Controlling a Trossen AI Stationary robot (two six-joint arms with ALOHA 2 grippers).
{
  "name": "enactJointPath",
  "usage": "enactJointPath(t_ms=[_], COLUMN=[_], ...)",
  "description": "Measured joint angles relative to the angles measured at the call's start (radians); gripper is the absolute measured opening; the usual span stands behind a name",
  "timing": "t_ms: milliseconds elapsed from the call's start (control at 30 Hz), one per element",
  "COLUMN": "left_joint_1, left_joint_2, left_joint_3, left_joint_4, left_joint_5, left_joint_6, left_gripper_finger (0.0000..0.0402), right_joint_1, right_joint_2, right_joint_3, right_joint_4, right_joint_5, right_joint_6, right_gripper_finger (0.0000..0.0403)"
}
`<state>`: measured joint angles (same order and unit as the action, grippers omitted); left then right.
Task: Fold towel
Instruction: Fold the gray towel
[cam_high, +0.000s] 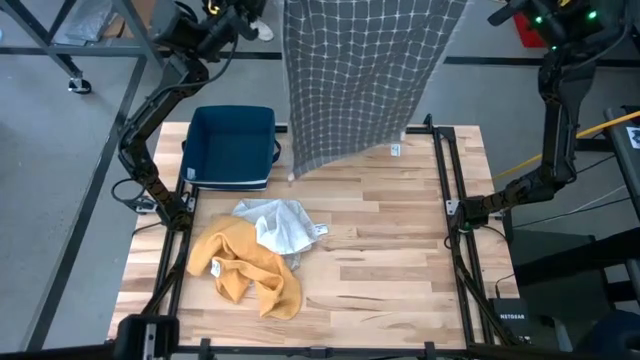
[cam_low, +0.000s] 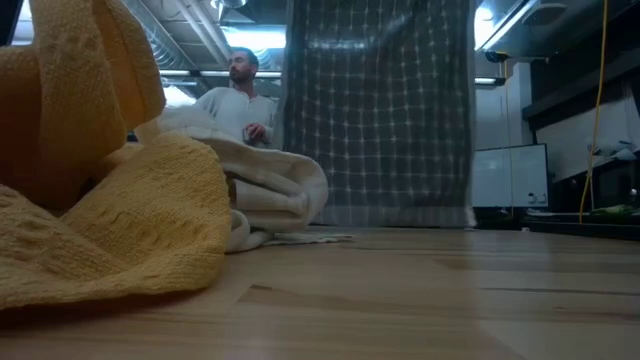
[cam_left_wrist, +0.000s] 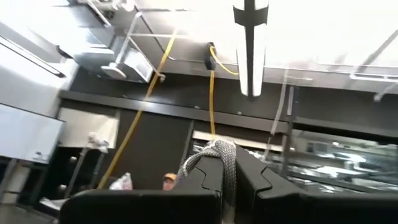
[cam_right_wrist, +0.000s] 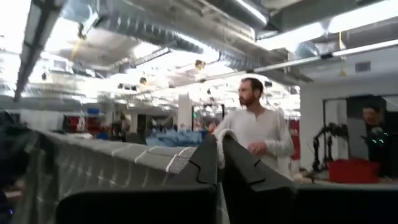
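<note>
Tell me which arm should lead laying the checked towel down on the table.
Neither clearly. The left gripper and right gripper are each shut on a top corner of the checked towel, which hangs stretched between them at the table far edge. They should probably lower together.

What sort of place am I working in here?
Probably a robotics lab or workshop: exposed ducts and strip lights overhead, a framed wooden table, and a person standing behind the hanging grey towel.

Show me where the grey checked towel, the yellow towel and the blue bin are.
grey checked towel (cam_high: 355, 80), high view, middle of the hanging cloth.
yellow towel (cam_high: 245, 265), high view, middle of the crumpled heap.
blue bin (cam_high: 232, 143), high view, its bare inside floor.
</note>
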<state>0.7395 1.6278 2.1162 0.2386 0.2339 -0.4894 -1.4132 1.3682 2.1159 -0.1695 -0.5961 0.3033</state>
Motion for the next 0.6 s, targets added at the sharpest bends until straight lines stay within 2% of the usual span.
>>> enactJointPath(t_ms=[100, 300, 433, 600], left_joint_1=[0.000, 0.000, -0.002, -0.063], left_joint_2=[0.003, 0.004, 0.003, -0.004], left_joint_3=[0.000, 0.000, 0.002, 0.004], left_joint_4=[0.004, 0.008, 0.003, -0.115], left_joint_5=[-0.042, -0.047, 0.064, 0.204], left_joint_6=[0.031, 0.030, -0.059, -0.133], left_gripper_finger=[0.0000, 0.0000, 0.0000, 0.0000], right_joint_1=[0.000, 0.000, -0.002, -0.003], right_joint_2=[0.004, 0.005, 0.002, -0.026], right_joint_3=[0.000, 0.000, 0.000, 0.000], right_joint_4=[0.022, 0.023, 0.019, -0.002], right_joint_5=[-0.001, -0.016, -0.106, -0.246], right_joint_6=[0.015, 0.014, 0.066, 0.144], right_gripper_finger=[0.0006, 0.0006, 0.0006, 0.0006])
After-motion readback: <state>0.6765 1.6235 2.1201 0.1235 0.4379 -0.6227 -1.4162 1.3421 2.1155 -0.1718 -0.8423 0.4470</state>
